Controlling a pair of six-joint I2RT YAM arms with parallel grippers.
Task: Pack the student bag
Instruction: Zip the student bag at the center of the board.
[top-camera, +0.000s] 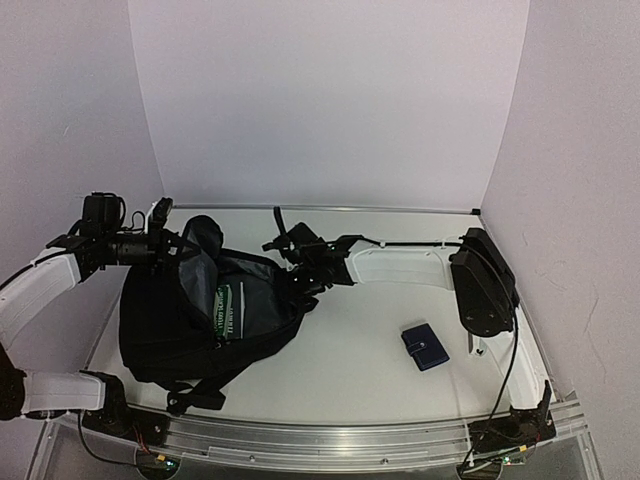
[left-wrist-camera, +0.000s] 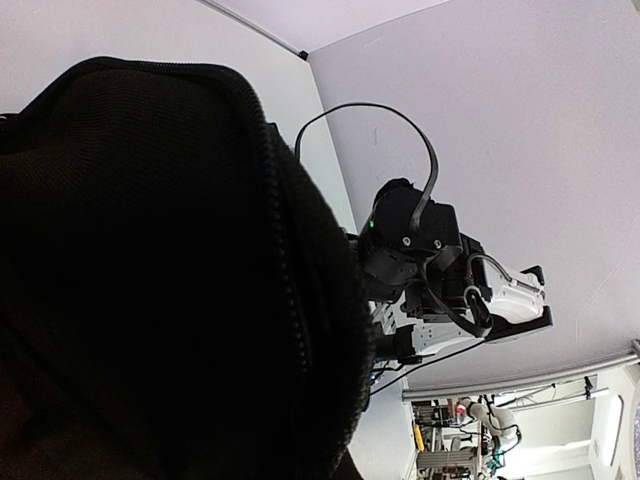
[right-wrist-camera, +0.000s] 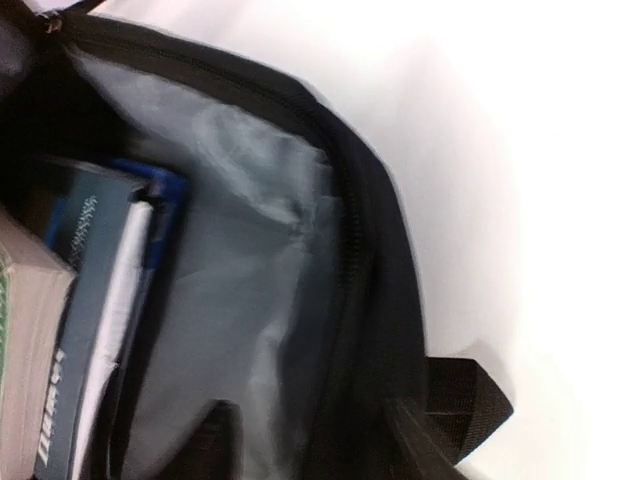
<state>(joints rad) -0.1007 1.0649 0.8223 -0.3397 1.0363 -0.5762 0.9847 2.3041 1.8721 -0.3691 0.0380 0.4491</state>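
The student bag (top-camera: 160, 330), a large black backpack, lies open at the left of the table with books (top-camera: 230, 305) inside. My left gripper (top-camera: 178, 243) is shut on the bag's raised upper flap. In the left wrist view that black fabric (left-wrist-camera: 150, 280) hides the fingers. My right gripper (top-camera: 298, 282) is at the right rim of the opening. In the right wrist view its jaws (right-wrist-camera: 320, 430) straddle the zippered rim (right-wrist-camera: 370, 250), one finger inside over the grey lining and one outside, closing on it. Books (right-wrist-camera: 90, 300) stand inside at the left.
A small dark-blue wallet (top-camera: 425, 346) lies on the table right of the bag. A black strap loop (right-wrist-camera: 470, 400) sticks out at the rim. White walls enclose the table on three sides. The right arm (left-wrist-camera: 420, 240) shows in the left wrist view.
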